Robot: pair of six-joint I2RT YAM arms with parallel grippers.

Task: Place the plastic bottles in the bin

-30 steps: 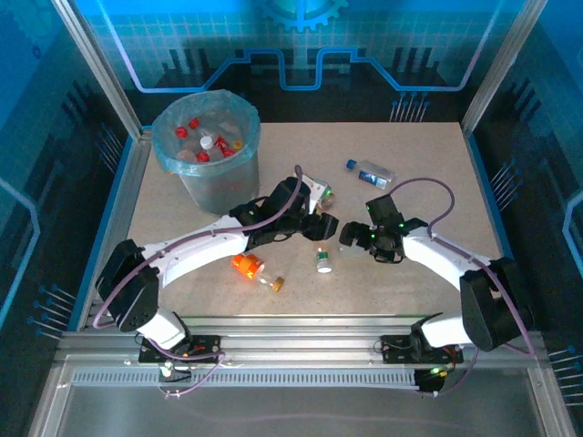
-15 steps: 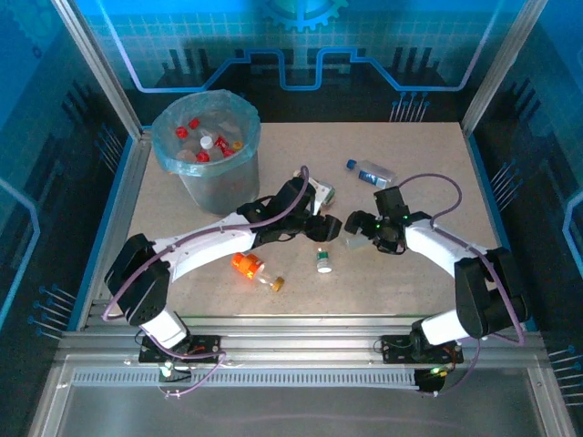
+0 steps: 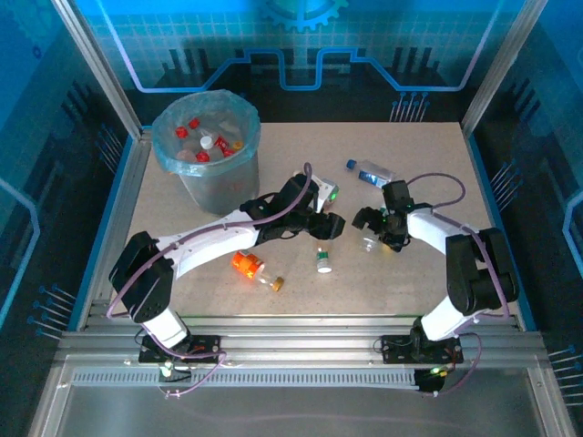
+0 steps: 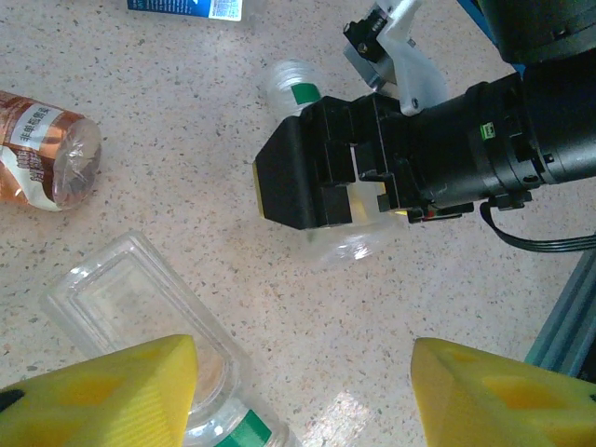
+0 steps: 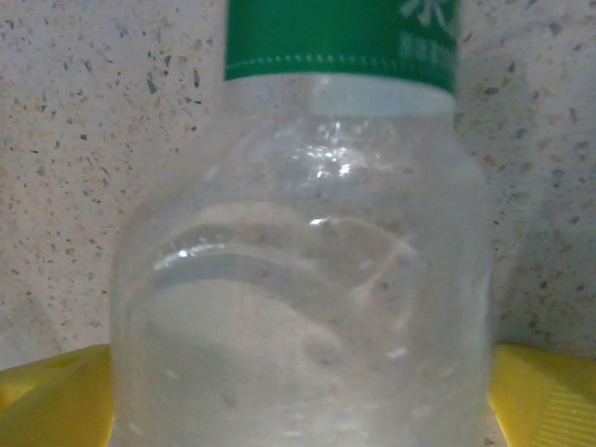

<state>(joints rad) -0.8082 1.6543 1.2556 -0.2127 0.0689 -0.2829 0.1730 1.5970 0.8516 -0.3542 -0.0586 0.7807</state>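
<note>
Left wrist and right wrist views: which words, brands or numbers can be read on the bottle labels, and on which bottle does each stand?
No text can be read in full.
Brown-label bottle: white characters on the label, too blurred to read.
Blue-label bottle: white printed patch, too small to read.
Green-label bottle: white characters cut off at the picture's top edge, unreadable.

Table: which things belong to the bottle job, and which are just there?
For the job: bin, blue-label bottle, orange bottle, green-label bottle, brown-label bottle, clear bottle.
Just there: purple cable, metal rail.
</note>
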